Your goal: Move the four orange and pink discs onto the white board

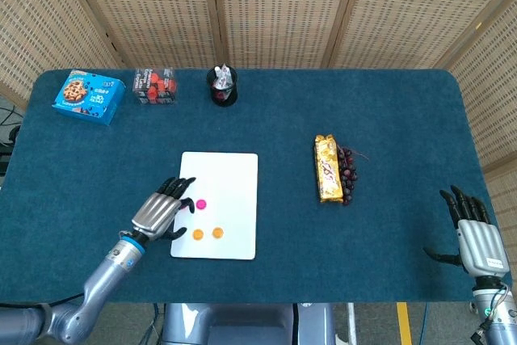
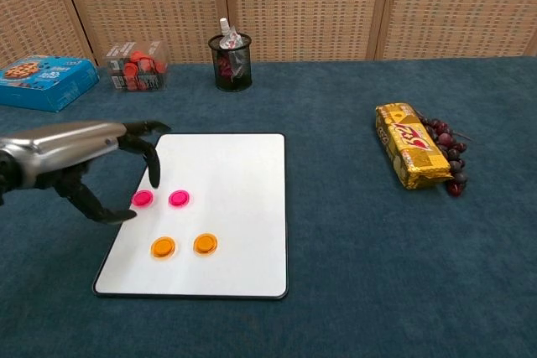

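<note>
Pink and orange discs, all four, sit on your flat white rectangular board.

Chest view shows you both pink discs and both orange discs; head view hides one pink behind your left hand, which hovers at the board's left edge, fingers spread, holding nothing. Only head view catches your right hand, splayed and unladen near the dark blue felt worktop. Woven wicker screens stand behind.

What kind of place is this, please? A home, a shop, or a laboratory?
Probably a robot test room, not a home: a table covered in dark blue felt, woven wicker screen panels closing it off behind, and unrelated items laid out, such as the blue cookie box and black mesh cup.
</note>
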Robot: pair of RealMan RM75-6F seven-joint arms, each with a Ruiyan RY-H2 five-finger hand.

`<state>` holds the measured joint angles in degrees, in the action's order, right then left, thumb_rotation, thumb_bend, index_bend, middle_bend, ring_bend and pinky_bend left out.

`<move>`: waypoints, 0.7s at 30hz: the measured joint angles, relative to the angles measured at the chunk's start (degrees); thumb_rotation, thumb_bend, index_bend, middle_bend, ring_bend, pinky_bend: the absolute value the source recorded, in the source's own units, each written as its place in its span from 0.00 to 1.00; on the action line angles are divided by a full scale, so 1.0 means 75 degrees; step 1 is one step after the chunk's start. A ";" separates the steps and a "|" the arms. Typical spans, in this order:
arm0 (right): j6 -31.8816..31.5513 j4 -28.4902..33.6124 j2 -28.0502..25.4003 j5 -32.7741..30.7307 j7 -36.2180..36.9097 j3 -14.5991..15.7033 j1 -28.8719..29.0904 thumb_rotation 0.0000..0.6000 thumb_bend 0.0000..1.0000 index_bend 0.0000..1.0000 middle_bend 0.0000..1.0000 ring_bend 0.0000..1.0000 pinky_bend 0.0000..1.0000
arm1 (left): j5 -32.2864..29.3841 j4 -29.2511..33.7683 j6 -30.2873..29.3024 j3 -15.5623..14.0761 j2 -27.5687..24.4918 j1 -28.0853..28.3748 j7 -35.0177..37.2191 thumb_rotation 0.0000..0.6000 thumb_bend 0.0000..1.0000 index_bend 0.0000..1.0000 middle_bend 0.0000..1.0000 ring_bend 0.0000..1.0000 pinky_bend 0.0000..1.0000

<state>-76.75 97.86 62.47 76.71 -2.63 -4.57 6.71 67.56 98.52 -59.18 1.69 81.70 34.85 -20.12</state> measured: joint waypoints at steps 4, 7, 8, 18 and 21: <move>-0.0051 -0.0007 0.0018 0.0032 -0.0058 0.0003 -0.0008 1.00 0.00 0.00 0.00 0.00 0.00 | 0.0716 0.0207 -0.0684 -0.0132 -0.0676 -0.0449 0.0614 1.00 0.02 0.00 0.00 0.00 0.00; -0.0097 -0.0013 0.0041 0.0060 -0.0119 0.0010 -0.0019 1.00 0.00 0.00 0.00 0.00 0.00 | 0.1141 0.0240 -0.1374 -0.0283 -0.1081 -0.0902 0.0930 1.00 0.00 0.00 0.00 0.00 0.00; -0.0111 -0.0013 0.0048 0.0066 -0.0137 0.0010 -0.0022 1.00 0.00 0.00 0.00 0.00 0.00 | 0.1217 0.0231 -0.1601 -0.0328 -0.1162 -0.1058 0.1005 1.00 0.00 0.00 0.00 0.00 0.00; -0.0282 -0.0022 0.0142 0.0122 -0.0351 0.0002 -0.0058 1.00 0.00 0.00 0.00 0.00 0.00 | 0.1421 -0.0110 -0.3809 -0.0601 -0.1677 -0.2893 0.1575 1.00 0.00 0.00 0.00 0.00 0.00; -0.0326 -0.0023 0.0168 0.0122 -0.0389 -0.0011 -0.0069 1.00 0.00 0.00 0.00 0.00 0.00 | 0.1415 -0.0114 -0.4062 -0.0607 -0.1844 -0.3208 0.1834 1.00 0.00 0.00 0.00 0.00 0.00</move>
<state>-79.19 97.69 63.74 77.62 -5.55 -4.65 6.19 78.17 97.66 -89.64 -2.86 67.87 10.79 -6.37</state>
